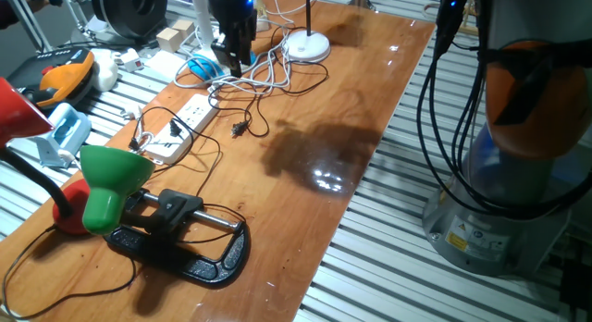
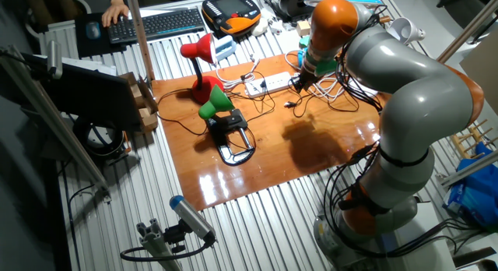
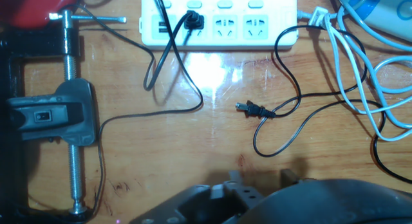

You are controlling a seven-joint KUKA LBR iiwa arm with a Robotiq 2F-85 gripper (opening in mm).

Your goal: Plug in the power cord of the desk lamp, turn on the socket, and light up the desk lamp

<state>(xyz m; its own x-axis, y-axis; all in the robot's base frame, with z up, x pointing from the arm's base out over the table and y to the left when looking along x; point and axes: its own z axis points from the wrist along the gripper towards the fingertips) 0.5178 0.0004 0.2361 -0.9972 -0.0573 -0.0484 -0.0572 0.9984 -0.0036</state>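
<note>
The white socket strip [image 3: 219, 21] lies on the wooden table, with one black plug [image 3: 192, 21] in its second outlet. It also shows in one fixed view [image 1: 185, 123] and in the other fixed view [image 2: 268, 84]. A loose black plug [image 3: 251, 109] on a thin black cord lies on the table just in front of the strip [image 1: 239, 130]. A green desk lamp [image 1: 111, 179] is held in a black clamp [image 1: 185, 239]. My gripper [image 3: 261, 179] hovers above the table near the loose plug, its fingers apart and empty [image 1: 236, 68].
A red lamp [image 2: 198, 51] stands behind the green one. A white round lamp base [image 1: 307, 46] and tangled white cables [image 3: 360, 76] lie to the right of the strip. A blue object [image 1: 199, 68] sits by the cables. The table edge drops to a slatted metal bench.
</note>
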